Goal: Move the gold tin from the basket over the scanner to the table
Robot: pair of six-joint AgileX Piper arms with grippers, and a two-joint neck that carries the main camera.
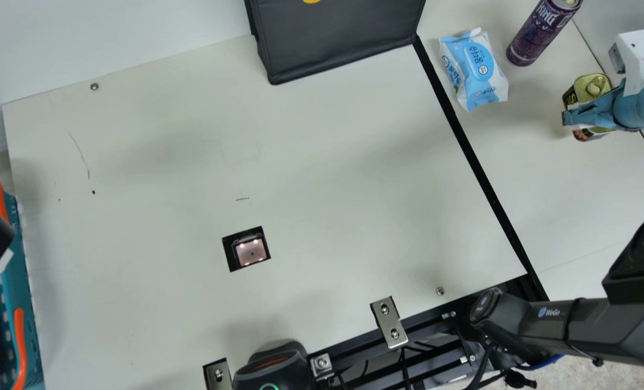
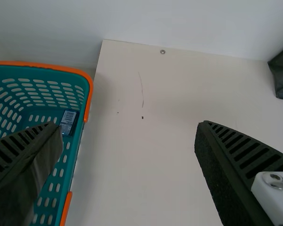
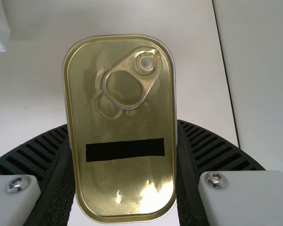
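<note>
1. The right claw is clamped on the gold tin, one ribbed finger against each long side.
2. The tin is at the right-hand part of the desk, across the black strip, near the wipes pack and the purple can. Whether its underside touches the desk, the views do not settle.
3. The left claw stands apart with nothing between its fingers, near the basket.
4. The scanner lies well apart from the tin, between it and the basket. The step in hand therefore looks like the set-down, with the crossing apparently done; the pictures cannot confirm a reading.
5. The next move likely calls for the right arm to settle the tin gently on the desk, then spread the claw evenly and back away without dragging it.
6. A release above the surface could tip the tin; a sideways exit could nudge the wipes pack or can. The left arm seems to have no part in this step.
</note>
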